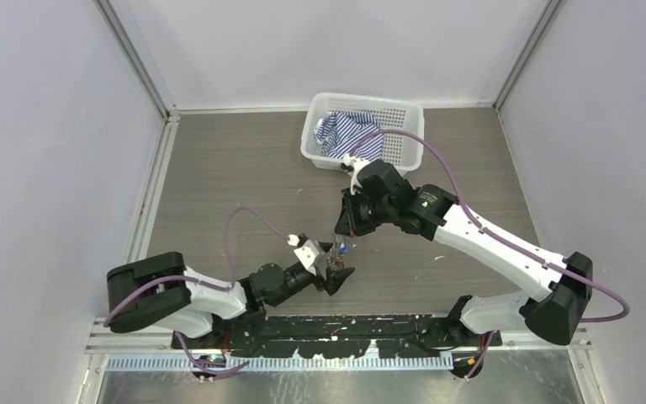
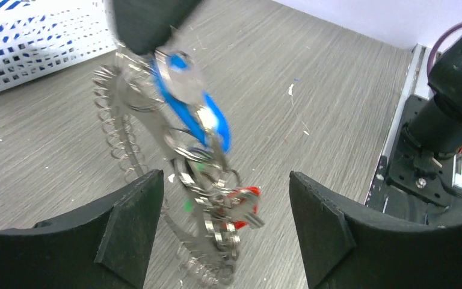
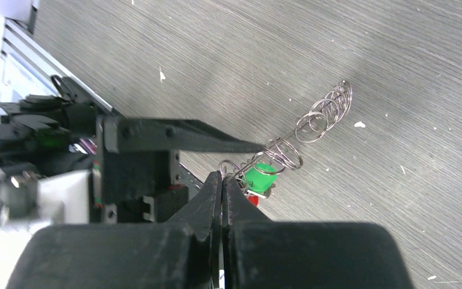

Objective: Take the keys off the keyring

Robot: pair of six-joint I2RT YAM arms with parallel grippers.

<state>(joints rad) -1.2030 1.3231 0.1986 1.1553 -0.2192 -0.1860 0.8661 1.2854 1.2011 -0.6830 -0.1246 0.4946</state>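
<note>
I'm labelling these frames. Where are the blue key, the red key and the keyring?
blue key [image 2: 213, 120], left wrist view, on its blue plastic head.
red key [image 2: 245, 195], left wrist view, on its red head.
keyring [image 2: 123, 105], left wrist view, on its toothed rim.

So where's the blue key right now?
The blue key hangs at the centre of the left wrist view, just under the right end effector, with the keyring beside it and the red key below.
</note>
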